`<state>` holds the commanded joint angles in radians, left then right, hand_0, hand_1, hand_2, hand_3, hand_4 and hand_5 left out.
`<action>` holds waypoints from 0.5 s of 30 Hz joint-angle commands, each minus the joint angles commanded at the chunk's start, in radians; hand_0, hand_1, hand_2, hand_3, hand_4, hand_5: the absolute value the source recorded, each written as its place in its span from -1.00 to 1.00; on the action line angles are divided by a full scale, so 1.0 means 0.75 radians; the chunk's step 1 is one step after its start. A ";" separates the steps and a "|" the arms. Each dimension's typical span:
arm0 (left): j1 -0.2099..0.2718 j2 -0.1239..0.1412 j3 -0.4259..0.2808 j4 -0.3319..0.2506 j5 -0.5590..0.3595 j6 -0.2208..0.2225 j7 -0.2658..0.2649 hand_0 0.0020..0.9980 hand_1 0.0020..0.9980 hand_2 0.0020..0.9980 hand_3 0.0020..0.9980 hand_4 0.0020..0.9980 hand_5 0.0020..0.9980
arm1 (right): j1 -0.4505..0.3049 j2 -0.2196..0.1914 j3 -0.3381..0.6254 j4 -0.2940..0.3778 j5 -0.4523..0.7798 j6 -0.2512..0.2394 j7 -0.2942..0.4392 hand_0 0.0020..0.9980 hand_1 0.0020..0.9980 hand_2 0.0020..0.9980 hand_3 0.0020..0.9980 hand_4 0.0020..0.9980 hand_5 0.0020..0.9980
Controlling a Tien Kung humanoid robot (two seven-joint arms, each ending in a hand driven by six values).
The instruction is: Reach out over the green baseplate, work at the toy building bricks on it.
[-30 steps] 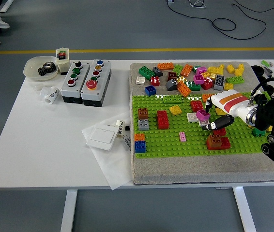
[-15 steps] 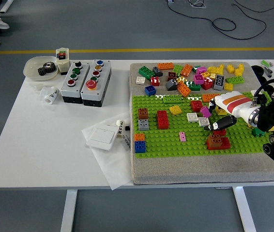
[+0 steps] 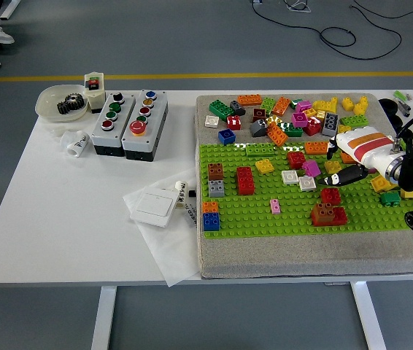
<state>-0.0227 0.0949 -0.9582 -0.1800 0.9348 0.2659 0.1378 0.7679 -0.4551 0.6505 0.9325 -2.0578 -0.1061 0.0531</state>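
- The right hand [image 3: 354, 157] comes in from the right edge and hovers over the right part of the green baseplate [image 3: 265, 216]; its white shell carries red and orange stripes, and one black finger [image 3: 345, 175] points left just above the studs.
- From where I stand the other fingers are tucked under the shell, so I cannot tell how far the hand is open or whether it holds a brick.
- The baseplate lies on a grey mat [image 3: 279, 262] on the right half of the white table [image 3: 60, 219].
- On the plate: a magenta brick [image 3: 310, 168] and a grey-white brick [image 3: 306, 183] just left of the fingertip, a red brick [image 3: 330, 195] below it, and a brown-and-red stack [image 3: 328, 214] nearer the front.
- Further left stand a tall red brick [image 3: 245, 180] and an orange-on-blue stack [image 3: 211, 216].
- A loose heap of bricks [image 3: 294, 115] lies on the mat behind the plate.
- On the table's left sit two button boxes [image 3: 129, 122] and a bowl of gears [image 3: 63, 103].
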 joint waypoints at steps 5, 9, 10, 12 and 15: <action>-0.002 0.000 -0.004 0.000 0.000 0.000 -0.001 0.52 0.57 0.67 0.43 0.56 0.36 | -0.019 -0.042 0.013 0.103 0.014 -0.021 0.023 0.08 0.14 0.28 0.10 1.00 0.30; -0.002 0.000 -0.005 0.000 0.001 0.000 0.000 0.52 0.57 0.67 0.43 0.56 0.36 | -0.019 -0.056 -0.011 0.178 0.020 -0.024 0.036 0.08 0.14 0.28 0.10 1.00 0.30; -0.002 0.000 -0.005 0.000 0.002 0.000 0.000 0.52 0.57 0.67 0.43 0.56 0.36 | -0.016 -0.054 -0.019 0.186 0.022 -0.026 0.039 0.08 0.14 0.28 0.10 1.00 0.30; -0.002 -0.001 -0.008 0.000 0.006 0.000 0.002 0.52 0.57 0.67 0.43 0.56 0.36 | -0.007 -0.042 -0.049 0.210 0.029 -0.033 0.054 0.17 0.18 0.30 0.11 1.00 0.30; -0.004 -0.001 -0.005 0.000 0.002 0.000 0.002 0.52 0.57 0.67 0.43 0.56 0.36 | 0.011 -0.023 -0.086 0.205 0.031 -0.038 0.073 0.17 0.18 0.30 0.11 1.00 0.30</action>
<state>-0.0257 0.0940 -0.9616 -0.1800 0.9367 0.2659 0.1390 0.7762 -0.4724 0.5864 1.0859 -2.0345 -0.1345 0.1082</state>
